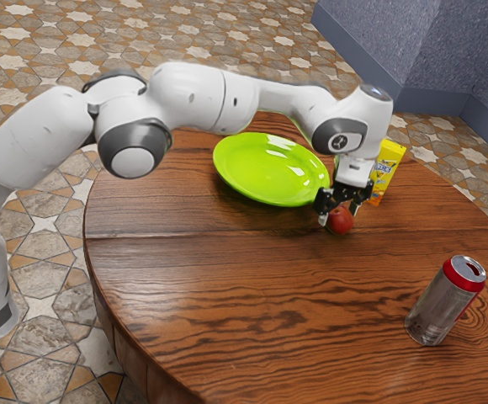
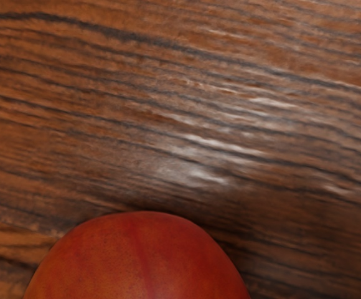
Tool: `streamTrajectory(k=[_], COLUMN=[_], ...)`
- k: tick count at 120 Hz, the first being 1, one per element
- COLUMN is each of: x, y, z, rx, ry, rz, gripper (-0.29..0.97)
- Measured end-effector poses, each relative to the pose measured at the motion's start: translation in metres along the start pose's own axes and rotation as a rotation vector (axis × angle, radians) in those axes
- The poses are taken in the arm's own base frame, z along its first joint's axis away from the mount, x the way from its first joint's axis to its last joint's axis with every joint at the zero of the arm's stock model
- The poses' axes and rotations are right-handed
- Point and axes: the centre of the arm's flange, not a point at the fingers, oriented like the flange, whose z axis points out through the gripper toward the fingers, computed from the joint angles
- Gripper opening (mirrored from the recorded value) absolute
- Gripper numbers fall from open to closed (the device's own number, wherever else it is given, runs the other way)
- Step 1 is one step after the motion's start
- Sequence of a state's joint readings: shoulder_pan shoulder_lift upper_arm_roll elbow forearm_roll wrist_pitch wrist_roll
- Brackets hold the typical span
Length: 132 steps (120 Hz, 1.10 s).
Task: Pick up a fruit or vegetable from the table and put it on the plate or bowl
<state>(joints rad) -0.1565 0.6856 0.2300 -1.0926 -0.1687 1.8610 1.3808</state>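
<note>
A small red apple (image 1: 341, 221) rests on the wooden table (image 1: 252, 278), just off the near right rim of the lime green plate (image 1: 269, 167). My black gripper (image 1: 338, 215) has come down over the apple, one finger on each side of it. The fingers stand a little wider than the fruit, so the gripper is open. In the wrist view the apple (image 2: 140, 261) looms large and red directly under the hand, with bare wood grain (image 2: 199, 112) beyond it.
A yellow juice carton (image 1: 386, 170) stands right behind the gripper, close to the plate. A silver can with a red top (image 1: 447, 300) stands near the table's front right edge. The wood between apple and can is bare.
</note>
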Motion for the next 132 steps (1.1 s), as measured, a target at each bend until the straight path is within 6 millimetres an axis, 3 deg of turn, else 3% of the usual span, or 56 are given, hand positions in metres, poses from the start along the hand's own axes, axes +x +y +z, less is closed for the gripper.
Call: streamTrajectory(k=[11, 22, 50, 81, 97, 111, 124, 132], x=[0.000, 0.002, 0.006, 0.012, 0.012, 0.005, -0.012, -0.039], y=[0.000, -0.001, -0.001, -0.001, -0.001, 0.003, 0.019, 0.033], z=[0.003, 0.008, 0.009, 0.004, -0.010, -0.054, -0.145, -0.204], rx=[-0.002, -0.002, 0.006, 0.020, 0.034, 0.073, 0.156, 0.209], ry=[-0.001, 0.000, 0.010, 0.020, 0.025, 0.037, 0.071, 0.089], rz=[-0.001, 0.001, 0.009, 0.017, 0.019, 0.014, 0.003, -0.024], gripper=[0.68, 0.60, 0.25, 0.27, 0.24, 0.22, 0.25, 0.26])
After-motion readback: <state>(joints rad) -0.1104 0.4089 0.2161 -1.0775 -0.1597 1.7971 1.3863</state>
